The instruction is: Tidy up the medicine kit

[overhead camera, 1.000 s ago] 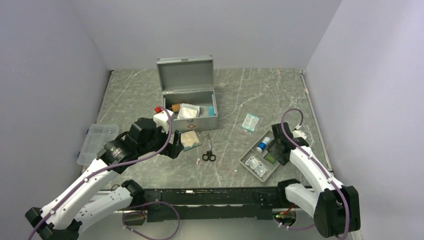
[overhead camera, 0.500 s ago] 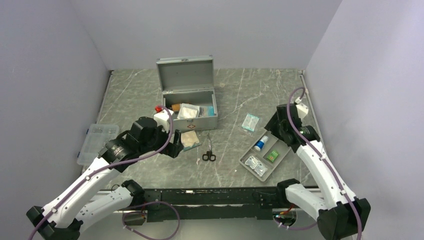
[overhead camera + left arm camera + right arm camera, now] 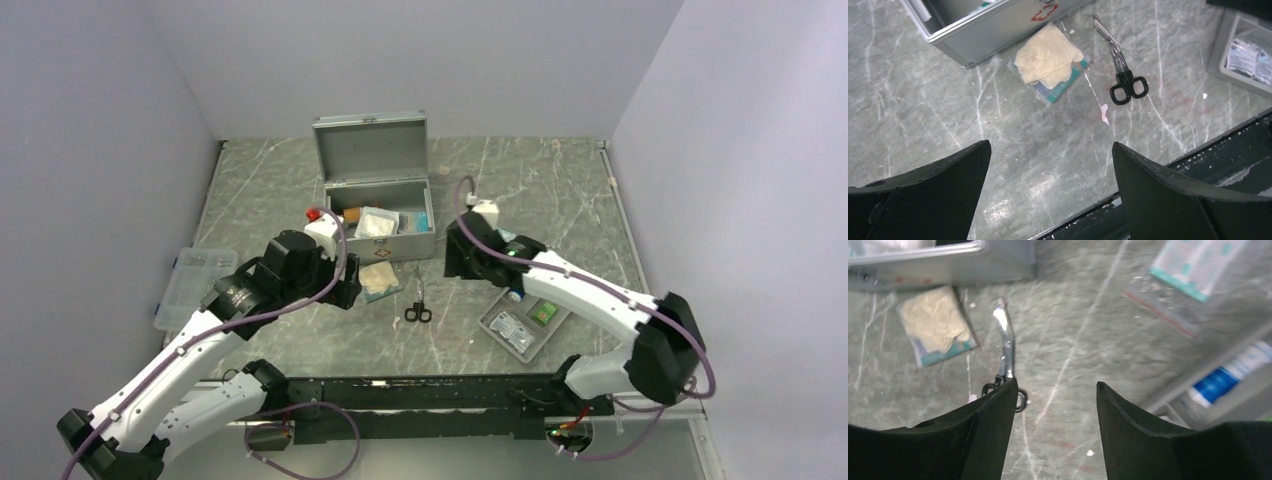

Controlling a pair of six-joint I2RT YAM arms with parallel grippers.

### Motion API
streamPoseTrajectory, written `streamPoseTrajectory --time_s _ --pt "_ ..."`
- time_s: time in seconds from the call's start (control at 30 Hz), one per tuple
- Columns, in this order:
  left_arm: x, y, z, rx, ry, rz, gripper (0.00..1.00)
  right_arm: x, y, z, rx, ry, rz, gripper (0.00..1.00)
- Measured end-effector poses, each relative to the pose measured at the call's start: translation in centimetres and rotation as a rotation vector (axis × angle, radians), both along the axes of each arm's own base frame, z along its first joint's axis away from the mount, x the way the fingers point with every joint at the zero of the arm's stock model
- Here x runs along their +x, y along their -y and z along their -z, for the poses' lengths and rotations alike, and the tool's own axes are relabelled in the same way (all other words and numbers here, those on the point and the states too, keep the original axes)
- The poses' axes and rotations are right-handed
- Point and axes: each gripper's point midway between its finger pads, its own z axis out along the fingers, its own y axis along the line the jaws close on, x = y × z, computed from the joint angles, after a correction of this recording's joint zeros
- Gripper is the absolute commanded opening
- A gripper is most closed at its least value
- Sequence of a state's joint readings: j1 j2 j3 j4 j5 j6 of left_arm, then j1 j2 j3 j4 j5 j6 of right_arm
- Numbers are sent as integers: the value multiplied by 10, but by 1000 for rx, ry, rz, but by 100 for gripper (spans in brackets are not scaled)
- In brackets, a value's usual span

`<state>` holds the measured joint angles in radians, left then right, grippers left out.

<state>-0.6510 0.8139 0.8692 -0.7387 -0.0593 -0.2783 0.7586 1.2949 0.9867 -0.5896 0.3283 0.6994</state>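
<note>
Scissors (image 3: 417, 300), perhaps gloves (image 3: 378, 279), beside open medicine kit (image 3: 400, 246)

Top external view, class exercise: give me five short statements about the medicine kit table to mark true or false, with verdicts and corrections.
1. The medicine kit stands with its lid open. True.
2. The scissors lie inside the kit. False: they lie on the table in front of it.
3. The left gripper is open and holds nothing. True.
4. The right gripper clamps the scissors. False: its jaws are open and empty above the table.
5. A glove packet lies on the table between the kit and the scissors. True.
</note>
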Motion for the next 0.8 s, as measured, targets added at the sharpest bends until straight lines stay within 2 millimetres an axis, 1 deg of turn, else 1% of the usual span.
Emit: streamPoseTrajectory --time_s 0.07,0.1,0.13,0.3,0.43,0.63,0.73,0.8 --pt "3 -4 -1 7 8 -24 99 -3 -23 9 -15 -12 -55 61" --pt "5 -7 -1 9 13 -35 99 -4 -28 12 -18 -15 -67 60" --pt "6 -9 -2 10 18 -47 99 -6 -41 18 -27 -23 -97 60" --pt "10 -17 -6 3 37 -87 99 -11 -73 38 -67 -46 -161 59" --pt "11 -20 -7 2 41 -100 99 -15 -94 52 -92 -61 -185 59" --pt "12 -23 -9 0 47 -113 99 -25 -117 83 -131 -113 -203 59" --pt "12 -24 -9 0 47 -115 99 -31 -121 91 -148 -134 -205 59" --pt "12 -24 -9 -2 45 -115 99 -38 -122 93 -156 -144 -206 59"
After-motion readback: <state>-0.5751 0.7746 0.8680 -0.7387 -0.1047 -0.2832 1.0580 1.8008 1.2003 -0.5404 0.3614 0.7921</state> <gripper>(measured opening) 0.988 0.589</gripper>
